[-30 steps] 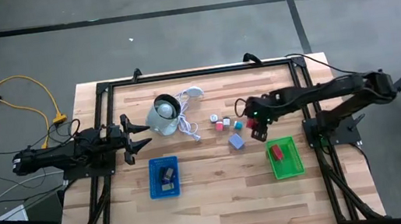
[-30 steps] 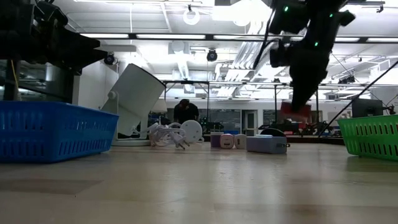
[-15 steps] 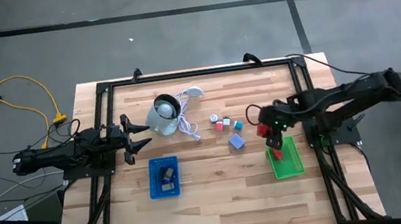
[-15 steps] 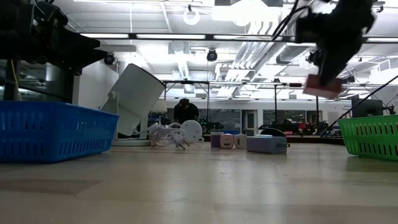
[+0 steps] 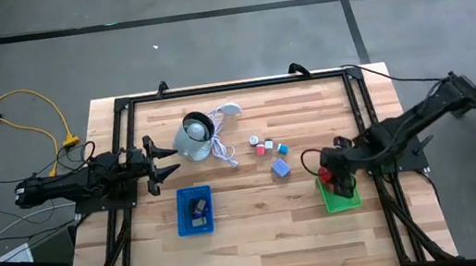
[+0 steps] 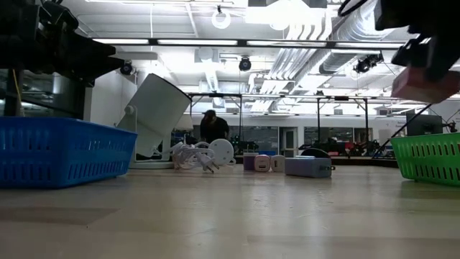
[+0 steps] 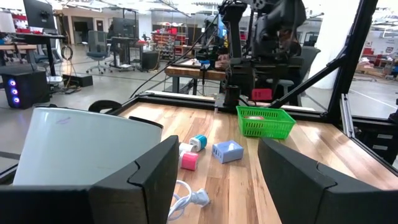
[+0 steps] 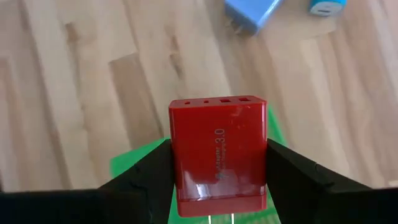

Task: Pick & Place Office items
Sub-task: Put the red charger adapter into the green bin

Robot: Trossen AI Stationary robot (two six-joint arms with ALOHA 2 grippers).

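From above, you are seeing the right gripper (image 5: pixel 336 175) hovering over the green tray (image 5: pixel 341 195) at the table's right, carrying the red block (image 5: pixel 325 175), so the placing step looks to be in hand; the next move probably calls for lowering and releasing inside the tray walls. The left gripper (image 5: pixel 163 160) is waiting at the left edge with its jaws standing apart and nothing between them. The blue tray (image 5: pixel 195 211) is holding a dark clip-like piece (image 5: pixel 198 204), while loose pink, teal, white and pale-blue blocks (image 5: pixel 268 147) are lying mid-table. From table height, you are seeing the red block (image 6: pixel 429 83) hanging above the green tray (image 6: pixel 429 157). The left wrist camera is showing you empty fingers (image 7: pixel 149 176) facing the green tray (image 7: pixel 265 121). The right wrist camera is showing you both fingers (image 8: pixel 148 172) clamping the red block's (image 8: pixel 219 152) sides, directly over green mesh.
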